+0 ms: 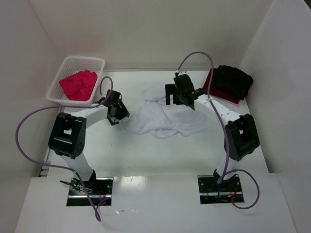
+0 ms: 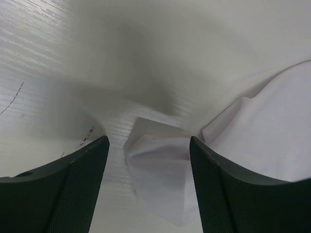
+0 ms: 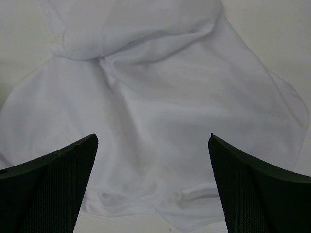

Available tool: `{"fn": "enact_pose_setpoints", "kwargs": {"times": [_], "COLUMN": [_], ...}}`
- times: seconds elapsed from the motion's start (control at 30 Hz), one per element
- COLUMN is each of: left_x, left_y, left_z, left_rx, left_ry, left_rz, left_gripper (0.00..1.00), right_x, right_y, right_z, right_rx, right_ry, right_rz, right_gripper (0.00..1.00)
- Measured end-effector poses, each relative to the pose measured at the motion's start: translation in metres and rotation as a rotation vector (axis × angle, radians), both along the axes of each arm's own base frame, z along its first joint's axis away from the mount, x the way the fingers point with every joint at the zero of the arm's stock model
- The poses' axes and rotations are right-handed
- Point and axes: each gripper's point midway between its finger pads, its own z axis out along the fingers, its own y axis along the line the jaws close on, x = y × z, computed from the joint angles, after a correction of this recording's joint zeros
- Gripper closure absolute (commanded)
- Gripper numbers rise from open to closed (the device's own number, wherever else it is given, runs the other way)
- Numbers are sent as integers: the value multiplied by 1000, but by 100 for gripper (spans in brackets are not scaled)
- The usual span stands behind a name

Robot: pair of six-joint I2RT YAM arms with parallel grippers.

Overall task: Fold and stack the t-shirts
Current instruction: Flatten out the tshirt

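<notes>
One crumpled white t-shirt point(image 1: 163, 119) lies in the middle of the table point(image 1: 146, 155).
Left fingers point(image 2: 73, 194) stand open astride one corner of it; right fingers point(image 3: 48, 189) gape wide above the cloth.

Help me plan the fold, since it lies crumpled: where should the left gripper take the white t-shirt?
Take the thin loose flap at the white t-shirt's left edge, coming down from above on that side. It lies flat on the table, apart from the bunched middle, between the left gripper's open fingers.
</notes>
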Motion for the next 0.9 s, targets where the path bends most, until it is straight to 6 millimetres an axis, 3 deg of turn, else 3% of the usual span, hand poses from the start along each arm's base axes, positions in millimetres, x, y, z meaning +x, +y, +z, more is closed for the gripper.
{"fn": "enact_pose_setpoints", "kwargs": {"times": [0.07,0.2,0.43,0.47,0.5,0.53,0.8,0.9], "left_x": [-1,-3,-7,-7,-7,-7,-12,-17], "left_y": [0,-1,-5,-6,-6,-7,-4,-2], "left_z": [-1,-3,-5,-5,-6,-7,-10,-6], "left_rx": [1,-2,-19,-23,-24,-27,-6,1], "left_ry": [7,10,21,20,22,23,41,54], "left_rz": [-1,-9,-38,-39,-41,-41,-63,-61], "left_gripper": [25,48,67,73,90,98,100,100], "right_x": [0,1,8,11,17,22,94,124], "right_y": [-1,-3,-3,-1,2,4,44,63], "right_z": [0,0,3,4,7,10,14,-9], "right_rx": [-1,0,0,0,2,5,-8,-24], "right_ry": [0,0,-9,-11,-20,-29,-95,-82], "right_rz": [-2,-8,-10,-8,-7,-5,85,136], "right_gripper": [0,0,0,0,0,0,0,0]}}
